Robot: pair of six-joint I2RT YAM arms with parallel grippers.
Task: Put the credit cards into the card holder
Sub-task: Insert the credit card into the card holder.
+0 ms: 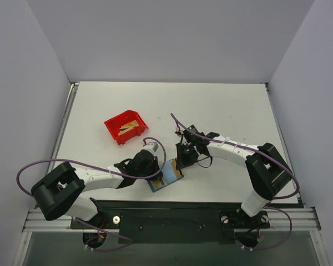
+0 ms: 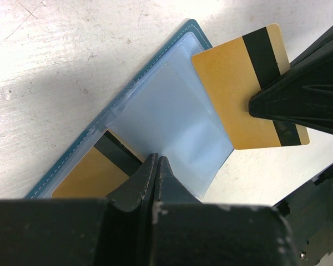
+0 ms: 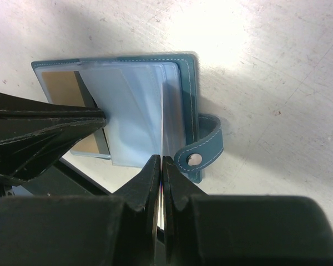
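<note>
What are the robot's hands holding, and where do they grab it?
Right gripper pinches a flat gold card by its dark-striped end. Left gripper seems to pinch a clear plastic sleeve of the teal wallet.

We see a teal-blue card holder [image 3: 186, 83] with pale stitching, cloudy light-blue sleeves [image 2: 172, 111] and a silver snap [image 3: 195, 159]. The bare card [image 2: 233, 83] is gold-tan with a black stripe, and the sleeved card [image 2: 89, 174] matches it. The bin [image 1: 115, 123] is red, the tabletop [image 1: 222, 105] white, the cables [image 1: 55, 162] purple.
</note>
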